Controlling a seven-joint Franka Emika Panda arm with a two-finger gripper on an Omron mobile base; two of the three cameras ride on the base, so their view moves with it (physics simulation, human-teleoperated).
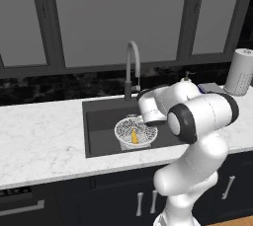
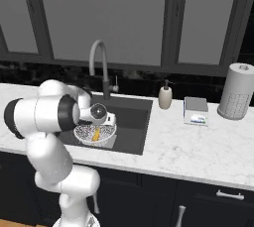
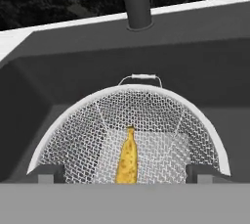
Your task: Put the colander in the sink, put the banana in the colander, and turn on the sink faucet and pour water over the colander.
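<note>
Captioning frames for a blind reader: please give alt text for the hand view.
A yellow banana lies inside a white mesh colander on the bottom of a dark grey sink. The faucet's base stands behind, with no water running.

White marble counter (image 2: 198, 146), running the full width under a row of dark-framed windows (image 2: 124, 18). Black speckled backsplash (image 1: 49, 89) between the two. On the right stretch: beige soap dispenser (image 2: 165, 96), just beside it a small grey-and-white kitchen scale (image 2: 196, 110), farther right an upright paper towel roll (image 2: 236, 98) near the wall. Below, dark cabinet doors (image 2: 208, 201) with pale bar handles (image 1: 139, 204). At lower left, edge of a dishwasher panel (image 1: 20, 203).
</note>
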